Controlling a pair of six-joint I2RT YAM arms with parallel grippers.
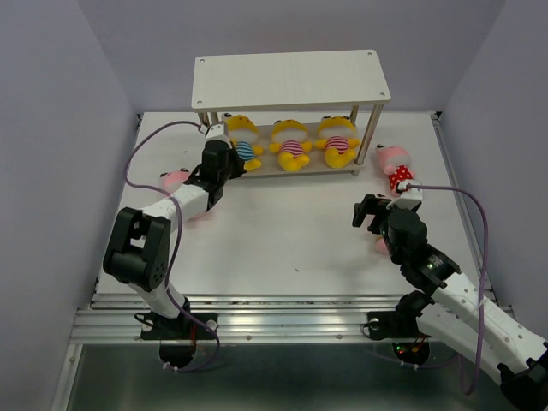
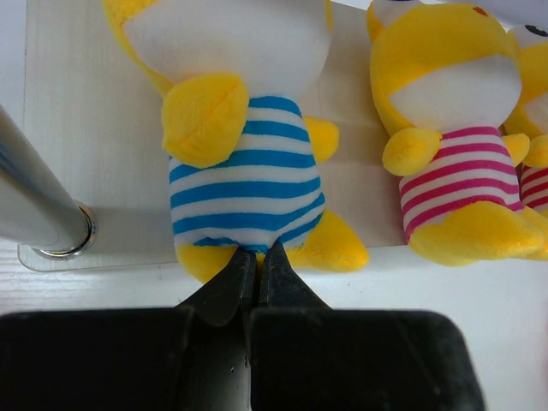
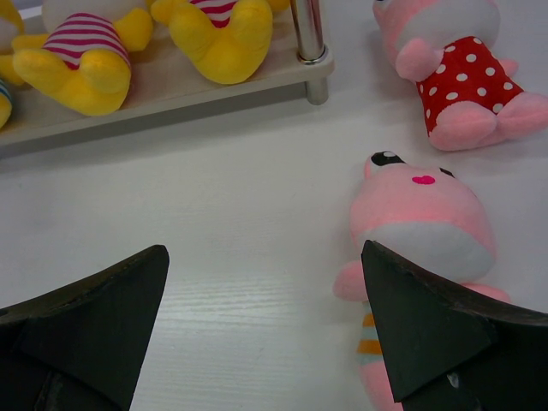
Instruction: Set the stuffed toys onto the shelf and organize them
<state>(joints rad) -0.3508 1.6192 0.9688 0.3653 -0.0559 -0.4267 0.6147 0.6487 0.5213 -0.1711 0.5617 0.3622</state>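
Left jaws, pressed together against the blue-striped toy [image 2: 244,184] on the shelf's lower board [image 2: 94,154], should push gently; right jaws, spread wide, are empty above the bench, to one side of the pink toy [image 3: 424,223].

High rear overview; two low wrist close-ups (common ground: shelf [image 1: 291,81])

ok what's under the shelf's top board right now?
On the lower board lie a blue-striped yellow toy at left and two pink-striped yellow toys beside it. From above, the top board covers the tier's back, so anything behind their heads cannot be seen.
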